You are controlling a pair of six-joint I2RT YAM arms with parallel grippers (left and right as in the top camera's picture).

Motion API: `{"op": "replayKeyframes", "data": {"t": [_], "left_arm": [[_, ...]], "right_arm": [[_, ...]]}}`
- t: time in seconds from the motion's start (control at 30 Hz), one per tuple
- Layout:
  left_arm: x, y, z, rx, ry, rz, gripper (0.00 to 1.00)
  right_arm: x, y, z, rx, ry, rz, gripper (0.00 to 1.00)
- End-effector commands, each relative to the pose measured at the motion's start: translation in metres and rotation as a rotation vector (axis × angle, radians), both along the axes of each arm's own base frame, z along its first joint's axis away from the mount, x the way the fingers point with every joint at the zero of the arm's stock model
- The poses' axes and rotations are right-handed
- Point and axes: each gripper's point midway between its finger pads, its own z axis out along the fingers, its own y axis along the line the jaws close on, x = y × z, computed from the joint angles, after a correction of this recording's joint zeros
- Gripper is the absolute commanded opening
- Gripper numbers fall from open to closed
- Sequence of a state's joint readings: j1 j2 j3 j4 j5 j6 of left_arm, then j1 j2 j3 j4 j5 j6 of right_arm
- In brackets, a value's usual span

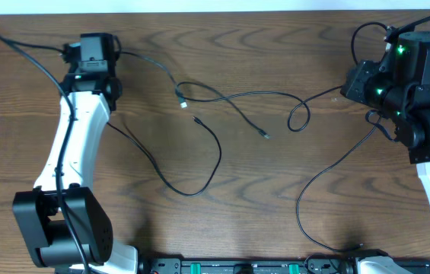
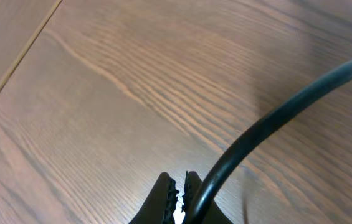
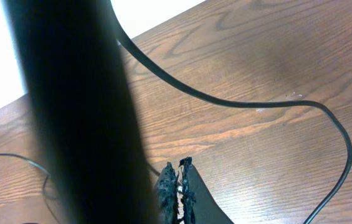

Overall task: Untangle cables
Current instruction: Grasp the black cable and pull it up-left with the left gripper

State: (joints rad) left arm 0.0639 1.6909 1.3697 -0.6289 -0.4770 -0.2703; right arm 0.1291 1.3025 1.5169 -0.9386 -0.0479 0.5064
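Left gripper (image 2: 177,198) is clenched, teeth meeting, tips just over the wood. I can't tell if anything thin is pinched in there. A thick black wire (image 2: 275,118) sweeps right across in front of it.

Right gripper (image 3: 177,186) is the same deal: jaws closed tight, and no way to tell if it's got anything. A big blurry dark shape (image 3: 76,112) blocks the left half of that view. Behind it, a black cord (image 3: 238,102) curves over the tabletop.

From overhead, the cables (image 1: 268,93) lie in the middle of the table between the two arms. They're spread out in loose open loops, not one tight knot. There's a small pale plug end (image 1: 181,97) left of centre. One strand runs off toward the left arm's head and another loops toward the right arm's. A wide black loop (image 1: 219,156) hangs toward the near side.

The table (image 1: 275,221) is dark brown wood with heavy wavy grain. A black bar (image 1: 237,266) with green bits runs along the near edge. Beyond the far edge it's just a pale, plain strip (image 1: 199,6), and the right wrist view shows the same white (image 3: 163,12) past the table's corner.
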Motion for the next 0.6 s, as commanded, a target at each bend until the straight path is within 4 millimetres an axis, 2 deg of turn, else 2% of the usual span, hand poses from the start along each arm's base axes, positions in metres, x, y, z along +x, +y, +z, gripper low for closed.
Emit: {"op": "replayKeyframes", "data": {"t": [0.0, 0.1, 0.2, 0.27, 0.3, 0.33, 0.37, 0.43, 0.57], "left_arm": [[-0.002, 0.014, 0.012, -0.052, -0.068, 0.078, 0.08], [-0.003, 0.017, 0.008, -0.108, -0.080, 0.097, 0.08], [0.002, 0.004, 0.002, -0.205, -0.095, 0.068, 0.08], [0.012, -0.020, -0.002, -0.348, -0.125, 0.015, 0.08], [0.021, -0.046, -0.002, -0.478, -0.149, -0.063, 0.08], [0.025, -0.059, -0.001, -0.543, -0.160, -0.107, 0.08], [0.032, -0.084, 0.005, -0.662, -0.182, -0.194, 0.08], [0.038, -0.107, 0.013, -0.754, -0.207, -0.268, 0.08], [0.046, -0.127, 0.022, -0.825, -0.250, -0.267, 0.08]], "right_arm": [[0.001, -0.005, 0.001, -0.026, -0.007, -0.007, 0.01], [0.001, -0.005, 0.001, -0.026, -0.007, -0.007, 0.01], [0.001, -0.005, 0.001, -0.025, -0.008, -0.007, 0.01], [0.001, -0.005, 0.001, -0.025, -0.007, -0.007, 0.01], [0.002, -0.005, 0.001, -0.025, -0.009, -0.007, 0.01], [0.002, -0.005, 0.001, -0.025, -0.008, -0.007, 0.01], [0.003, -0.005, 0.001, -0.025, -0.007, -0.007, 0.01], [0.003, -0.004, 0.000, -0.025, -0.005, -0.006, 0.01], [0.003, -0.004, 0.000, -0.023, -0.002, -0.008, 0.01]]}}
